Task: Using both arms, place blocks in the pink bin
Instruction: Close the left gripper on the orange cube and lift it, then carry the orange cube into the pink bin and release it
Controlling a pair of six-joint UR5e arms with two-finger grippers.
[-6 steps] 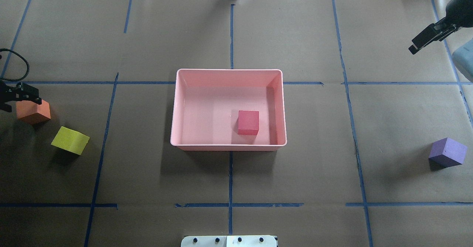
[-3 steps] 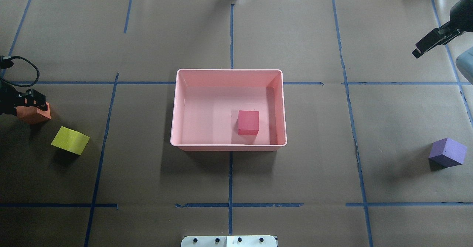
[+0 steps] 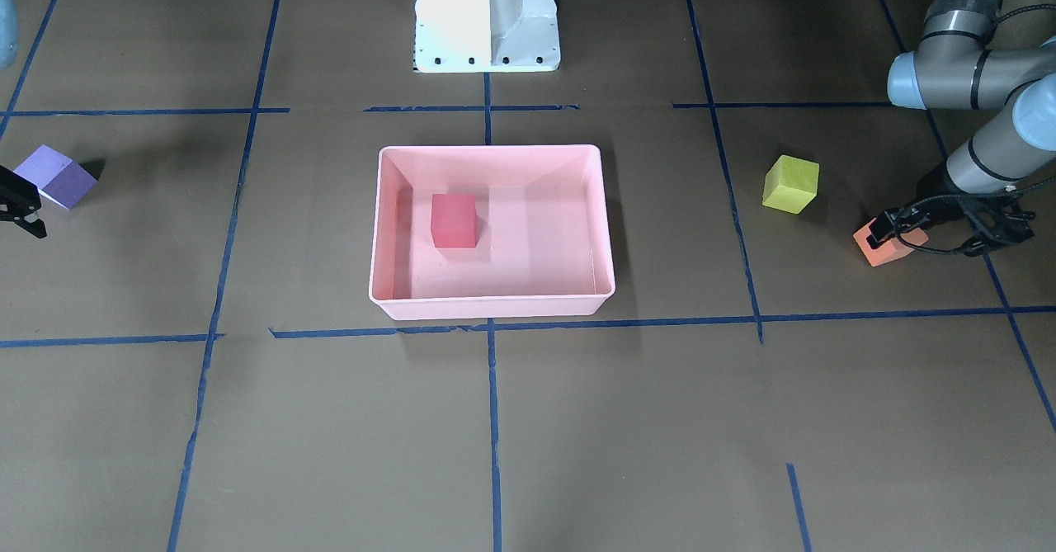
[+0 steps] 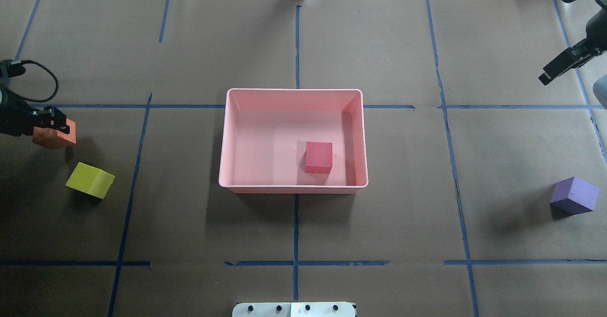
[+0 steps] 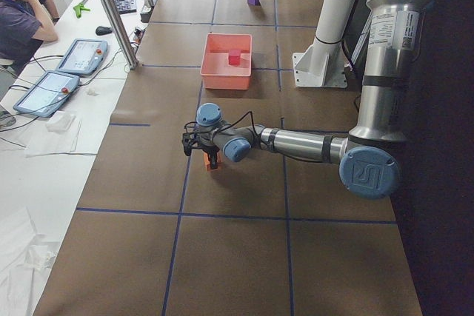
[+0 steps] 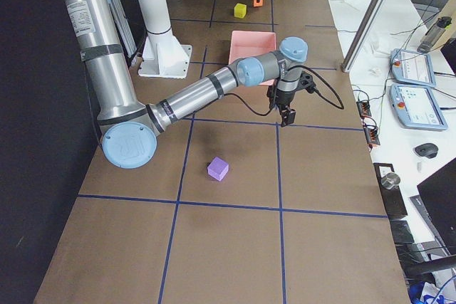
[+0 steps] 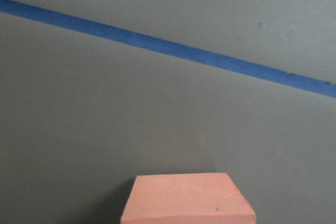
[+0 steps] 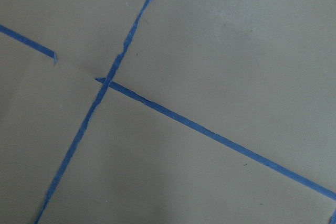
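From across the table, the red-pink cube (image 3: 454,220) lies inside the pink bin (image 3: 491,309). The yellow-green cube (image 3: 790,183) sits well off to the bin's side on the robot's left. From overhead, far left of the bin, the left gripper (image 4: 58,126) pinches the orange cube (image 4: 54,138). The purple cube (image 4: 574,195) rests far right of the bin. The right gripper (image 4: 564,66) hangs beyond it, and its jaws stand wide open. The left wrist camera shows the orange cube's top with a blue tape line (image 7: 168,48) behind it.
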